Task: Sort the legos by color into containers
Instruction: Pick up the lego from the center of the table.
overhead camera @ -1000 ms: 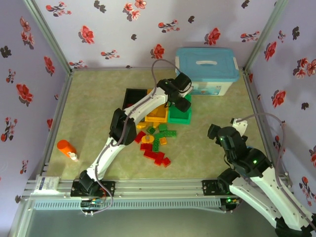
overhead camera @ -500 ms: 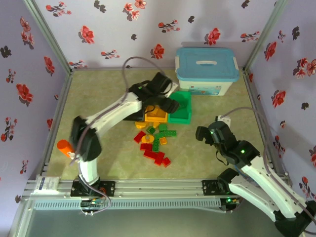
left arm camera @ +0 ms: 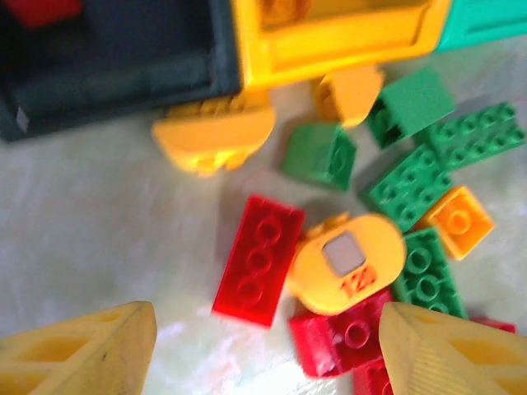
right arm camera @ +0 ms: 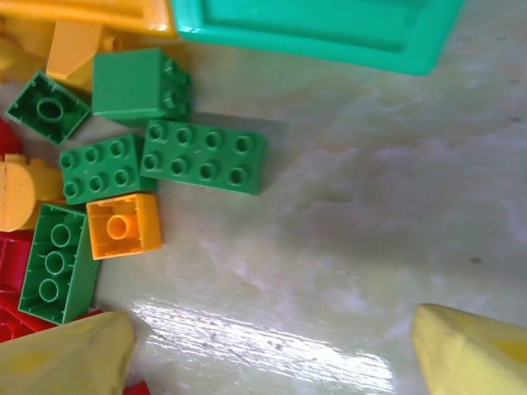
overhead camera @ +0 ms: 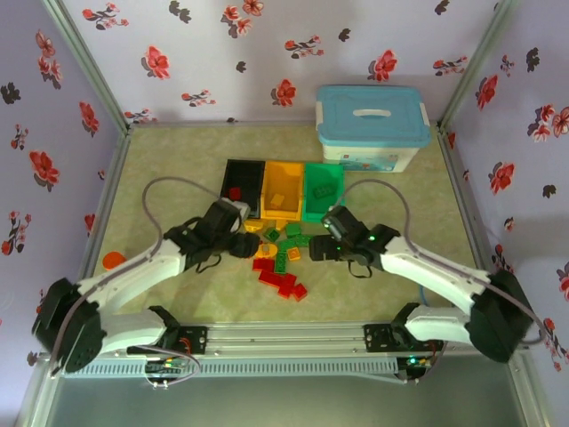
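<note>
Both spread empty, red lego [left arm camera: 258,259] ahead of left gripper [left arm camera: 263,333], green legos [right arm camera: 203,156] beside right gripper [right arm camera: 272,337].

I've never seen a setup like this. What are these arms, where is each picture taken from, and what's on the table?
These are two white robot arms bolted at the table's near edge, each ending in a two-finger claw. The wide picture comes from a fixed camera above and behind them; the two close-ups come from cameras on the wrists, so the yellow wedges at their bottom corners are claw fingers. The left claw and right claw hang open at either side of a pile of small red, yellow-orange and green studded plastic bricks, holding nothing. Beyond the pile stand a black plastic bin, an orange-yellow bin and a green bin. Behind them sits a white tub with a light-blue lid.
</note>
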Controlling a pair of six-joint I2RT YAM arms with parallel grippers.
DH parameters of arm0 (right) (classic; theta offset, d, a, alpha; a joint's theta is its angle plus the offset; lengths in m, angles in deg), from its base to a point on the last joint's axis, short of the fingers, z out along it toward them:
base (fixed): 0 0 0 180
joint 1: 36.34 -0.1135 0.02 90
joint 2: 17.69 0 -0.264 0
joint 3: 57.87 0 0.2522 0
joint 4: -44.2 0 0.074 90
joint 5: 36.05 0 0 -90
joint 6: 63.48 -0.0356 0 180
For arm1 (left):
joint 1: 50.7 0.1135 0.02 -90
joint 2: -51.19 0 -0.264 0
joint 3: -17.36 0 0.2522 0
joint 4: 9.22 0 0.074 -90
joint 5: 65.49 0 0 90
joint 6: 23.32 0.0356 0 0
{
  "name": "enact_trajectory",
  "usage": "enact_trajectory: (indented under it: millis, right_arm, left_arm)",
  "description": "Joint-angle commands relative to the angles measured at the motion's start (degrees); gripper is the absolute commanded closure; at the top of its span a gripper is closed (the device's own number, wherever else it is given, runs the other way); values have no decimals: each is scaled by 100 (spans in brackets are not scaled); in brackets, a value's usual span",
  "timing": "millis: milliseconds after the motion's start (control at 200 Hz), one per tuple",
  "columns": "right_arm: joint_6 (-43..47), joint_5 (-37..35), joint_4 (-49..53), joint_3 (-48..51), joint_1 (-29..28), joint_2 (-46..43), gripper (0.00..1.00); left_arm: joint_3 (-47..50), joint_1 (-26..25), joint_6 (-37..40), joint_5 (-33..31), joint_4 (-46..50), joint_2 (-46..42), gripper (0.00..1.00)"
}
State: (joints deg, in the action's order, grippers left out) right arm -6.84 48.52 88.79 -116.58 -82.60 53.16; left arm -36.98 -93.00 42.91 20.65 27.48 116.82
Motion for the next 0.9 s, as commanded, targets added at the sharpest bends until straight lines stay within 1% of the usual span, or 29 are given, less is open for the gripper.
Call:
enact_trajectory:
  millis: [0,100,225,255,315,345,475,755,895]
  right_arm:
    - [139,176,-197,-462,-273,590,19]
    - [188,234,-183,-739,-523,1076,21]
    - [121,234,-223,-835,-726,1398,22]
    - [98,228,-255,-829,-752,1465,25]
    - [37,206,-298,-841,-768,1580,36]
    - [-1,157,-305,-867,-766,1639,38]
    - [-91,-78,-323,-1027,-761,1894,40]
    - [-126,-38,-339,-1460,-753,2634,41]
    - [-132,-49,-360,-1567,-753,2899,43]
  left_arm:
    - [544,47,-759,-161,-442,-668,29]
    - [991,38,-1079,-185,-329,-1200,30]
    - [1442,33,-1371,-183,-311,-1757,30]
    - [1523,38,-1418,-188,-316,-1866,30]
    - [1650,38,-1499,-196,-324,-2007,30]
    - [1695,38,-1521,-200,-332,-2052,30]
    - [1746,38,-1539,-195,-325,-2078,30]
    - [1731,32,-1528,-196,-303,-2055,30]
    - [1762,26,-1547,-195,-242,-2114,31]
